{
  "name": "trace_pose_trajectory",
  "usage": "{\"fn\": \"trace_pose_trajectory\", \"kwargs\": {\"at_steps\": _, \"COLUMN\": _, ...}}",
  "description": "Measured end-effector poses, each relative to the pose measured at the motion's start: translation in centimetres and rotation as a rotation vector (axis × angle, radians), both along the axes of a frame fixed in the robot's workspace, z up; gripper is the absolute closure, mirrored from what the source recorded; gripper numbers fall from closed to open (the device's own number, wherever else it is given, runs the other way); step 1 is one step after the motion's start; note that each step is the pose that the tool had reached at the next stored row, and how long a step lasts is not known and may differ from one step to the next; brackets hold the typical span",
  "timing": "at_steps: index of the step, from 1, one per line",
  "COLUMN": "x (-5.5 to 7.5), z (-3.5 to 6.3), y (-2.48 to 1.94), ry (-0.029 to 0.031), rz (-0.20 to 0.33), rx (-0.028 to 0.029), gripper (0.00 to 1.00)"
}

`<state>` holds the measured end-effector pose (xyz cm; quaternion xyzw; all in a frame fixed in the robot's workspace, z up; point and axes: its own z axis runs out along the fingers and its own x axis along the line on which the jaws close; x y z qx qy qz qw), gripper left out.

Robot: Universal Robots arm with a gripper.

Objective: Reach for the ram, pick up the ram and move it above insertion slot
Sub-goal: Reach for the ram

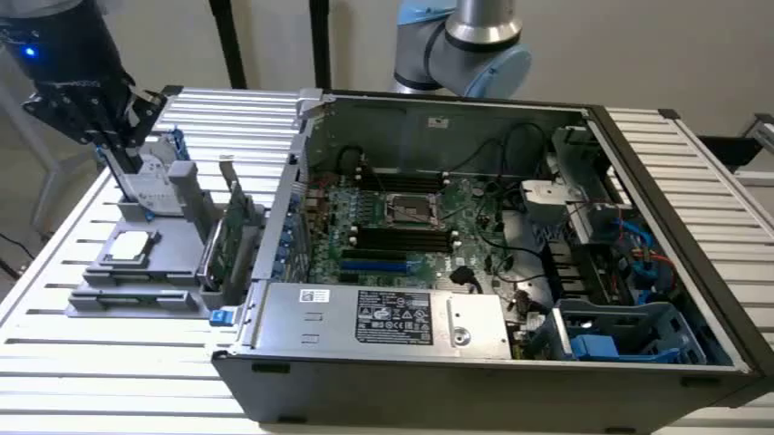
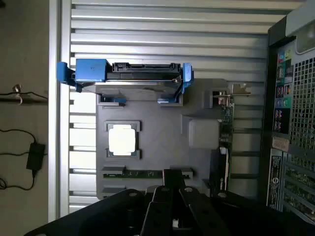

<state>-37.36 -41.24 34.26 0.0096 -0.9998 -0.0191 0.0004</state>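
Note:
The ram (image 2: 140, 173) is a narrow green stick lying flat in a groove at the near end of the grey fixture (image 2: 162, 132); in the exterior view the ram (image 1: 136, 296) shows as a dark strip. My black gripper (image 1: 123, 170) hangs over the fixture's far end, in front of the hard drive, well apart from the ram. In the wrist view the fingertips (image 2: 173, 179) sit close together, holding nothing, with the ram just beyond them. The memory slots (image 1: 393, 238) are on the motherboard inside the open computer case.
A hard drive in a blue caddy (image 2: 125, 73), a CPU (image 2: 121, 140) and an upright green expansion card (image 1: 236, 237) share the fixture. The open case (image 1: 484, 272) takes up the exterior view's right, with cables and a power supply (image 1: 387, 317) inside. Slatted metal table (image 1: 72, 362) below.

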Motion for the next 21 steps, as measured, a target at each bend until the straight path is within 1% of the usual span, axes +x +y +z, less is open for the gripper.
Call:
{"fn": "trace_pose_trajectory", "kwargs": {"at_steps": 13, "x": 0.0, "z": 0.0, "y": 0.0, "ry": 0.0, "rz": 0.0, "rx": 0.0, "gripper": 0.89}}
{"fn": "trace_pose_trajectory", "kwargs": {"at_steps": 14, "x": 0.0, "z": 0.02, "y": -0.1, "ry": 0.0003, "rz": 0.0, "rx": -0.0002, "gripper": 0.89}}
{"fn": "trace_pose_trajectory", "kwargs": {"at_steps": 15, "x": 0.0, "z": 0.01, "y": -0.38, "ry": 0.0003, "rz": 0.0, "rx": -0.0002, "gripper": 0.89}}
{"fn": "trace_pose_trajectory", "kwargs": {"at_steps": 16, "x": 0.0, "z": 0.0, "y": -0.78, "ry": 0.0001, "rz": 0.0, "rx": 0.0, "gripper": 0.89}}
{"fn": "trace_pose_trajectory", "kwargs": {"at_steps": 21, "x": -0.3, "z": -0.05, "y": -3.07, "ry": 0.0, "rz": 0.0, "rx": 0.0001, "gripper": 0.89}}
